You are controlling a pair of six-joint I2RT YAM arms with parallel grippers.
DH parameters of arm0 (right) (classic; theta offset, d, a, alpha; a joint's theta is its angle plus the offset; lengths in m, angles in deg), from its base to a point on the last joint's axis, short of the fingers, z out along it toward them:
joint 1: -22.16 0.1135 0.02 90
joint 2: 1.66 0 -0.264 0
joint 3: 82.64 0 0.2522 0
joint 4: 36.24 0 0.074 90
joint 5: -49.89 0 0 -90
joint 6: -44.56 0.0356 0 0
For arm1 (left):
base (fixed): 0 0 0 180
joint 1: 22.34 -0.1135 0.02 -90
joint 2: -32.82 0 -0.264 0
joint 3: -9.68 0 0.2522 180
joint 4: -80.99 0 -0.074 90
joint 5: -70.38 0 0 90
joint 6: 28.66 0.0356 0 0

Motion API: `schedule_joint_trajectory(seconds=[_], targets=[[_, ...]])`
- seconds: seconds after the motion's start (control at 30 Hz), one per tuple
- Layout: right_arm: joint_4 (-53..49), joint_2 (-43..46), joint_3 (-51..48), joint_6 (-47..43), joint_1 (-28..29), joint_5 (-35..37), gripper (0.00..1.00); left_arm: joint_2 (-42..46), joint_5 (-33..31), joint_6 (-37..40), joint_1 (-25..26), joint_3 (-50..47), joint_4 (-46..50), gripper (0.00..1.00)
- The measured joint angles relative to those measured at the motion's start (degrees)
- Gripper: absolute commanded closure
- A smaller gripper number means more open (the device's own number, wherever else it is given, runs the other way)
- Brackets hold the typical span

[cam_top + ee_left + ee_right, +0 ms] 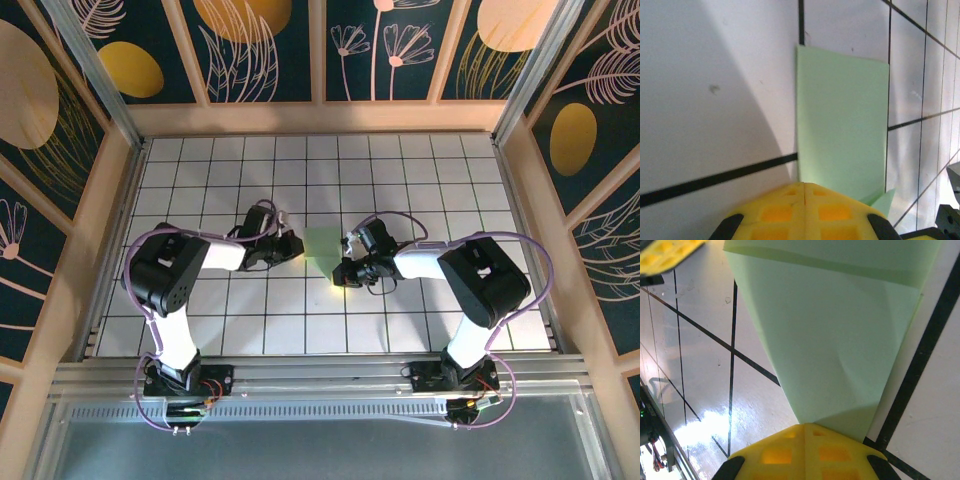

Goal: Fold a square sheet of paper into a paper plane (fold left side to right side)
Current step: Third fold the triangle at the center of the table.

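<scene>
Top external: left claw, right claw closed, touching paper; tiles around.

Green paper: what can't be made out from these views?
- Top external: green paper is too small to read creases; left pincer and right pincer overlap its edges.
- Left wrist: near edge hidden under the left pincer.
- Right wrist: far end cut off by the frame top; pinched or just pressed by the shut right pincer, cannot tell.
</scene>
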Motion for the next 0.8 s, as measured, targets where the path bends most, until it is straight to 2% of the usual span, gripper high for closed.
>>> schedule_joint_trajectory(seconds=[0.13,0.27,0.4,0.6,0.8], targets=[[0.04,0.0,0.0,0.02,0.0,-0.09,1.0,2.32,-3.52,2.25,-1.25,-0.96,1.7,1.0],[0.13,0.0,0.0,0.04,0.0,-0.11,1.0,9.7,-5.27,3.21,-1.99,-5.14,3.58,1.0],[0.22,0.0,0.0,0.07,0.0,-0.11,1.0,14.8,-4.52,2.86,1.55,-7.13,3.06,1.0],[0.24,0.0,0.0,0.24,0.0,-0.07,1.0,12.39,-2.21,-0.24,10.08,-6.8,0.09,1.0],[0.42,0.0,-0.07,0.26,0.0,-0.07,1.0,5.11,-1.29,-1.79,11.52,-3.02,-1.36,1.0]])
